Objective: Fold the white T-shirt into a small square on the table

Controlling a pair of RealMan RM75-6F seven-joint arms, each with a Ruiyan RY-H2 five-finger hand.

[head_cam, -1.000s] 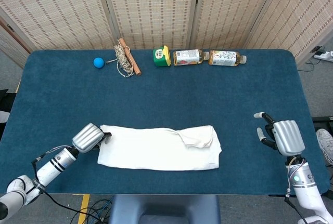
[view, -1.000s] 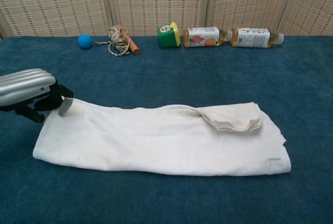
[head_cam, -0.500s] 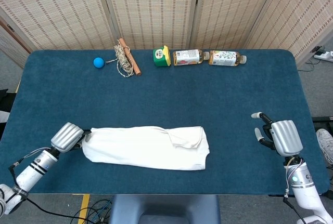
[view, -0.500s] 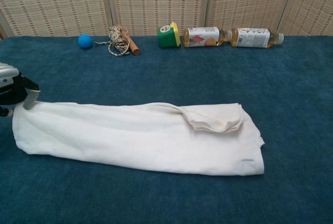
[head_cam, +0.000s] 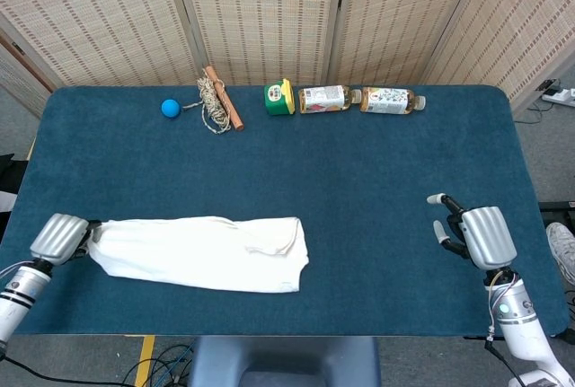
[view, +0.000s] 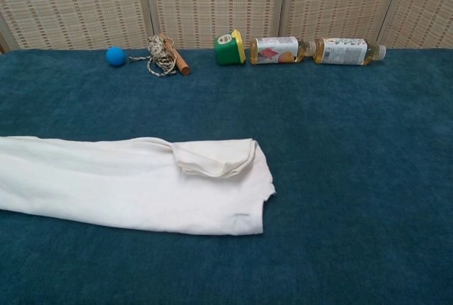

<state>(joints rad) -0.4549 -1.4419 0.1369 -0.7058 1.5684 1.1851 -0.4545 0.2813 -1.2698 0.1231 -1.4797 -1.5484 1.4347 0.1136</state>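
Observation:
The white T-shirt point(head_cam: 202, 251) lies folded into a long strip near the table's front left; it also shows as the T-shirt point(view: 127, 185) in the chest view, running off the left edge. A loose sleeve fold point(view: 216, 158) sits on its right end. My left hand point(head_cam: 61, 237) grips the shirt's left end at the table's left edge; it is out of the chest view. My right hand point(head_cam: 474, 234) hovers at the front right, far from the shirt, fingers apart and empty.
Along the far edge lie a blue ball point(head_cam: 170, 108), a rope bundle with a wooden stick point(head_cam: 217, 102), a green container point(head_cam: 279, 98) and two bottles point(head_cam: 359, 99). Wicker screens stand behind the blue table point(head_cam: 359, 180).
My left hand has pulled the shirt steadily leftward across the table, from near the middle to the left edge. The right hand has barely moved.

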